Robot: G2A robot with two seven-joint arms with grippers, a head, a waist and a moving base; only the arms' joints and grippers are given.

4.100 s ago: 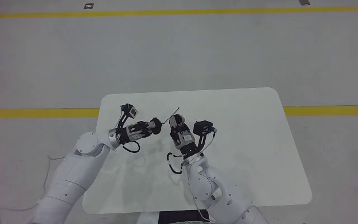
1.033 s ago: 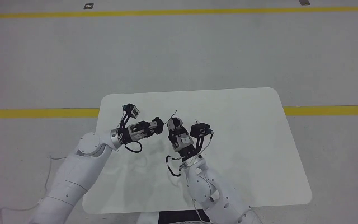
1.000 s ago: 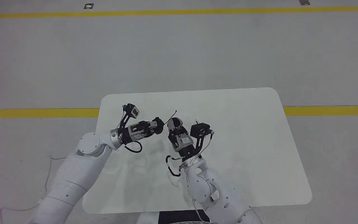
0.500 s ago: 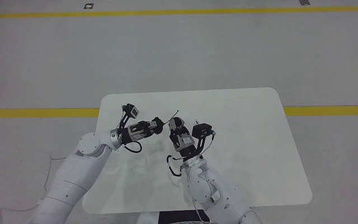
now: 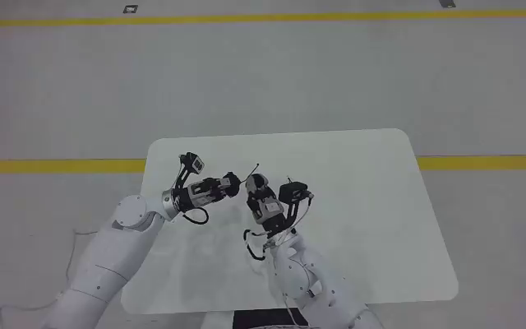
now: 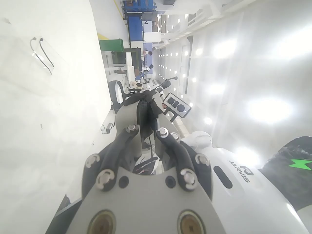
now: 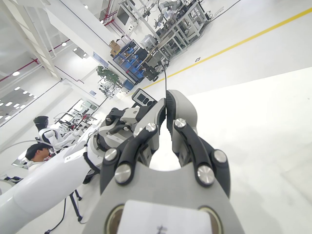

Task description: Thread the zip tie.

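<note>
Reference: the white table (image 5: 370, 164) with rounded corners.

1. The left arm crosses the table's left edge, the right arm the near edge, just right of its centre. Their grippers face each other above the table top, tips almost meeting.
2. Right gripper (image 7: 166, 103): fingers fully closed, ribbed pads pressed together on the zip tie (image 7: 165, 81). This is a thin black strap held clear of the table. Its free end sticks out past the fingertips and slants toward the table's far edge.
3. Left gripper (image 5: 233, 182): just beside the right one, on the side toward the table's left edge. Its fingers are drawn together, with a dark strip of the tie caught at the tips. How much of the tie sits inside the grip cannot be told.
4. A clear packet (image 6: 41, 54) holding two dark curved strips lies flat on the table top, well apart from both grippers.
5. Beyond the table's left and right edges a yellow floor line (image 5: 74, 165) runs across the grey floor.
</note>
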